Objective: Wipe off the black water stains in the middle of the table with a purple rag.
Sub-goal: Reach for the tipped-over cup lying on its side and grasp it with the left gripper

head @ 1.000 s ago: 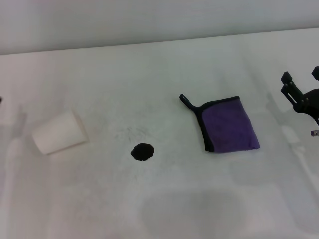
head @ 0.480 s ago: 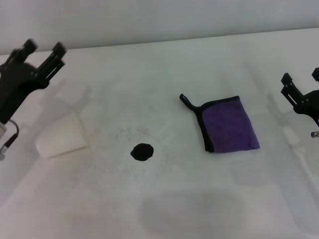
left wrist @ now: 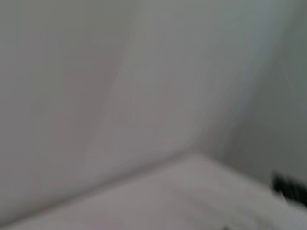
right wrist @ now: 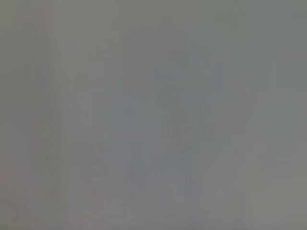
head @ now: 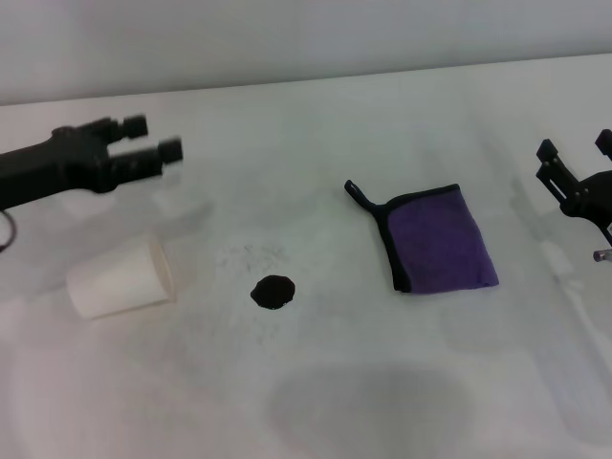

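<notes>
In the head view the purple rag [head: 438,239] lies flat on the white table [head: 316,382], right of centre, its black loop at the far left corner. The black water stain [head: 273,292] is a small round blot left of the rag, with faint grey specks behind it. My left gripper [head: 153,137] is open and empty, held above the table at the far left, its fingers pointing right, well away from the stain. My right gripper [head: 577,150] is open and empty at the right edge, right of the rag. The wrist views show neither rag nor stain.
A white paper cup [head: 120,277] lies on its side at the left, below my left gripper and left of the stain. The table's far edge meets a pale wall.
My left arm has swung in from the left edge and turned so its fingers now point right above the cup. The right gripper, rag and stain have stayed put, but the cup has shifted a little toward the front.
</notes>
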Controlling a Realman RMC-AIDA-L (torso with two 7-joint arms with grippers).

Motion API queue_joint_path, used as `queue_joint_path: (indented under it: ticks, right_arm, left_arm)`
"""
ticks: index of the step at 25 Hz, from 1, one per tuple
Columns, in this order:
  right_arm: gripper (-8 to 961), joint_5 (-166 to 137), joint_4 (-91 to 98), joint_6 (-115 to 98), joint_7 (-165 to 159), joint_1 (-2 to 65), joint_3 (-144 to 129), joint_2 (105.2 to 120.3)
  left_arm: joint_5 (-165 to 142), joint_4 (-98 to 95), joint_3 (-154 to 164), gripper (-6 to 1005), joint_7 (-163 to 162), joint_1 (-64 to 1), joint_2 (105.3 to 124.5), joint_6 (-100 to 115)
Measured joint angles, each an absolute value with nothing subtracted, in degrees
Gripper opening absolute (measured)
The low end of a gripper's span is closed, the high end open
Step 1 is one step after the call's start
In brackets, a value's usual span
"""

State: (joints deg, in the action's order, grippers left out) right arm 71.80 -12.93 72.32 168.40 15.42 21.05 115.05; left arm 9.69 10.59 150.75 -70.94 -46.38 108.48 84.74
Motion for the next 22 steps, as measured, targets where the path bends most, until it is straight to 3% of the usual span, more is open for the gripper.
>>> queue_joint_path:
  ticks: [7,16,22]
  right_arm:
    - [844,71.81,-13.05,70.55,168.4,15.57,21.39,115.05]
    - [844,71.81,-13.19,70.4,168.32,15.75,21.38,115.05]
    - [844,71.8,-13.12,70.39,168.31,16.39,21.35,115.05]
  left_arm:
    - [9.94,28.27,163.02,843,-71.37,-53.11,111.08,95.02]
    - [2.45,42.5,163.13,843,-70.55,-58.47,111.14,105.04]
    - [-10.88,46.77,163.25,843,-71.08,-64.09,112.88,106.24]
